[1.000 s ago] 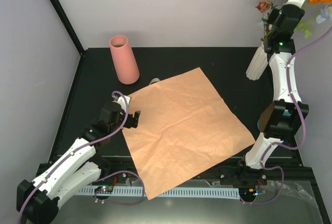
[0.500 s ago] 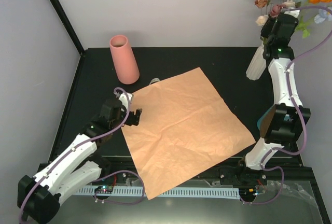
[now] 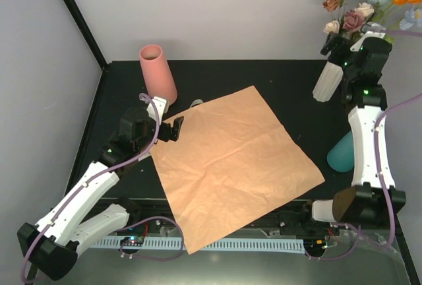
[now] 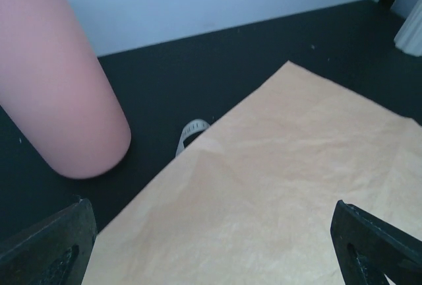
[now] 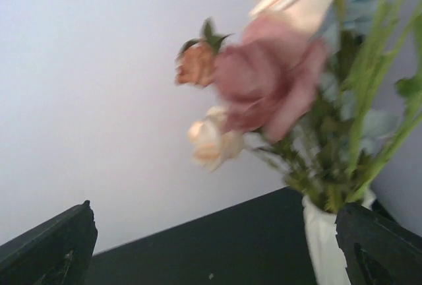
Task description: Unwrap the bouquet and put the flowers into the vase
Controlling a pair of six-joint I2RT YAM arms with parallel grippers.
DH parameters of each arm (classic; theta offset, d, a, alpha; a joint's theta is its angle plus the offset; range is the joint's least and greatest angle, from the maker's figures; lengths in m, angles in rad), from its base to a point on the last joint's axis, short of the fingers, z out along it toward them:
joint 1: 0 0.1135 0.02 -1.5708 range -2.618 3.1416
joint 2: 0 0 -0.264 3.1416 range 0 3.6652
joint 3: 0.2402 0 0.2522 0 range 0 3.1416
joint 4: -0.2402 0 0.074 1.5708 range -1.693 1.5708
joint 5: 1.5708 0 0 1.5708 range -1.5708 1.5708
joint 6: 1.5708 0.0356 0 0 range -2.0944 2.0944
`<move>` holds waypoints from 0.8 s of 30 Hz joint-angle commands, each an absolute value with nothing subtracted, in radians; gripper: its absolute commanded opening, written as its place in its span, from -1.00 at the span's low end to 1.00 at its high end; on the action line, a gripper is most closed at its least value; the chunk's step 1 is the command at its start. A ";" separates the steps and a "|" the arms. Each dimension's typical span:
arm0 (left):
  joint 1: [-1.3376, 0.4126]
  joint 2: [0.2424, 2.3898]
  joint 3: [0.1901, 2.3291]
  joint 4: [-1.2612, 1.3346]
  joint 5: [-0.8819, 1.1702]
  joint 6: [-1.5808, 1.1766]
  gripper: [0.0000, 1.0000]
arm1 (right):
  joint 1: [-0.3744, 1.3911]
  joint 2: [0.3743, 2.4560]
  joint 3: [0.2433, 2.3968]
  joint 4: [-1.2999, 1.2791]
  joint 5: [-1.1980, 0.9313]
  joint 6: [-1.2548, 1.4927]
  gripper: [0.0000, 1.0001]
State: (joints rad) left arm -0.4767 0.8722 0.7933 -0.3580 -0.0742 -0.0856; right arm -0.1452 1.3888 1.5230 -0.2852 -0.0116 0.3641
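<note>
The black tabletop (image 3: 264,77) carries a large peach-orange paper sheet (image 3: 231,166), which lies open and flat across its middle. The sheet's near corner goes over the near edge of the tabletop.

The pink vase (image 3: 158,75) stands upright near the far edge, toward the left corner. The teal vase (image 3: 341,153) is close to the right edge, and the right arm (image 3: 366,140) hides a big part of it, so I cannot tell whether it stands or lies.

The white vase (image 3: 326,80) stands upright in the far right corner. In the top view its neck is hidden behind the right gripper (image 3: 335,49), and in the right wrist view its lower part is cut off. The flowers (image 3: 356,18) stand in this vase. Some blooms are cut off at the picture's right edge, and from the wrist they look blurred.

The right gripper is released: its fingers (image 5: 46,249) are spread wide and grasp nothing. It hangs just beside the stems, above the vase's neck.

The left gripper (image 3: 173,128) is also released, with its fingers (image 4: 46,245) wide apart. It hangs over the far left corner of the sheet, well apart from the flowers.

A small white band (image 4: 191,133) lies on the tabletop and touches the sheet's far left edge, near the pink vase.
</note>
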 commanded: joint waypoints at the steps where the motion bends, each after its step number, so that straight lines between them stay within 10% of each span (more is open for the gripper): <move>1: -0.468 0.854 0.875 -0.349 -0.072 -0.045 0.98 | -0.098 1.270 1.406 -0.208 -0.204 0.336 0.99; 24: -0.302 0.719 0.375 0.002 -0.268 -0.048 0.98 | 0.126 0.945 0.504 0.320 -0.147 0.056 0.99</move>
State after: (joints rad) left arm -0.3626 0.7330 0.4694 -0.1593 -0.2497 0.0067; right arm 0.1238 1.0248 0.6571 0.0814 -0.2268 0.1295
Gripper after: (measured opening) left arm 0.990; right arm 0.996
